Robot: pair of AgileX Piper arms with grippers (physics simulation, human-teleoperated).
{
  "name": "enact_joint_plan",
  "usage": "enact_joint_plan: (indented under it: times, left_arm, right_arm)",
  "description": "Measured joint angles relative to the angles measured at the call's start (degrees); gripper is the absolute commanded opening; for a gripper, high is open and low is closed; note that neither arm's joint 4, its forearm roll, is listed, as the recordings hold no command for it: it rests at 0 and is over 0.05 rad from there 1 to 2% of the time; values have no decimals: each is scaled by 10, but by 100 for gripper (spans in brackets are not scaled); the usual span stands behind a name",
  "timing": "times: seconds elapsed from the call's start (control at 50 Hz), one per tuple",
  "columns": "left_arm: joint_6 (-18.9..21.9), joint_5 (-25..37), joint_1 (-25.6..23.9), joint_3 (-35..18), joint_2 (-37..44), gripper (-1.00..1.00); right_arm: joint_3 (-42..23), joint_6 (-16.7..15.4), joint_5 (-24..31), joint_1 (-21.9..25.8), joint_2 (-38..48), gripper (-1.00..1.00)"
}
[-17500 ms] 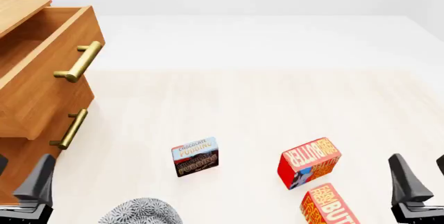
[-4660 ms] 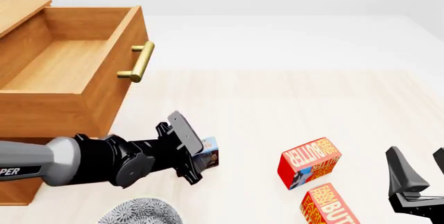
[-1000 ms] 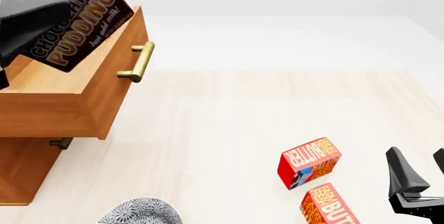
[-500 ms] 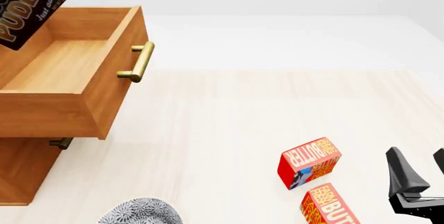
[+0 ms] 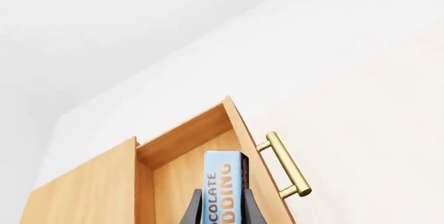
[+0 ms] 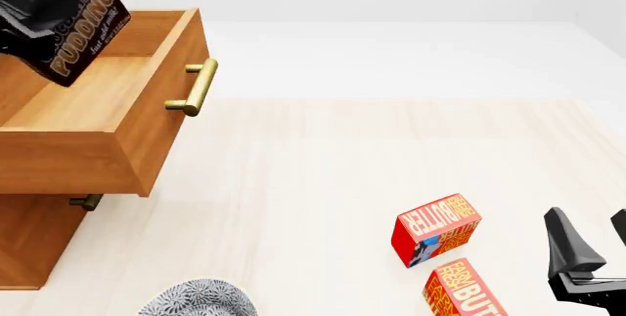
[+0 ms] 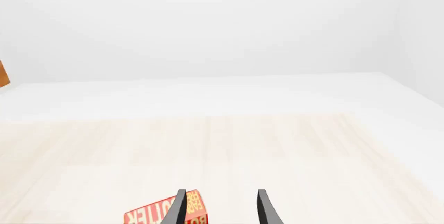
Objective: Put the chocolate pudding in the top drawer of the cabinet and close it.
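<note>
Left wrist view: left gripper (image 5: 223,214) clamped tight on the chocolate pudding (image 5: 223,190), hanging right over the open top drawer (image 5: 182,182) by its brass handle (image 5: 285,165). Front view: pudding lower than half a second ago over the drawer at the cabinet (image 6: 34,232) on the table's (image 6: 323,169) left edge, so probably just drop then shut; one pudding, two butter boxes (image 6: 436,229), one patterned dish (image 6: 198,298). Right wrist view: right gripper (image 7: 220,209) spread open, holding nothing, parked near the front right corner.
</note>
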Motion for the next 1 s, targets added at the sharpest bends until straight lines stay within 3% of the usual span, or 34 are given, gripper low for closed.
enact_joint_plan:
  times: [0.36, 0.94, 0.96, 1.0]
  left_arm:
    - [-2, -77, 67, 54, 88, -100]
    - [15, -130, 126, 124, 110, -100]
    - [14, -131, 126, 124, 111, 100]
    - [15, -132, 126, 124, 114, 100]
  right_arm:
    - [0, 0, -2, 0, 2, 100]
    - [1, 0, -4, 0, 3, 100]
    - [1, 0, -4, 0, 3, 100]
    - [1, 0, -4, 0, 3, 100]
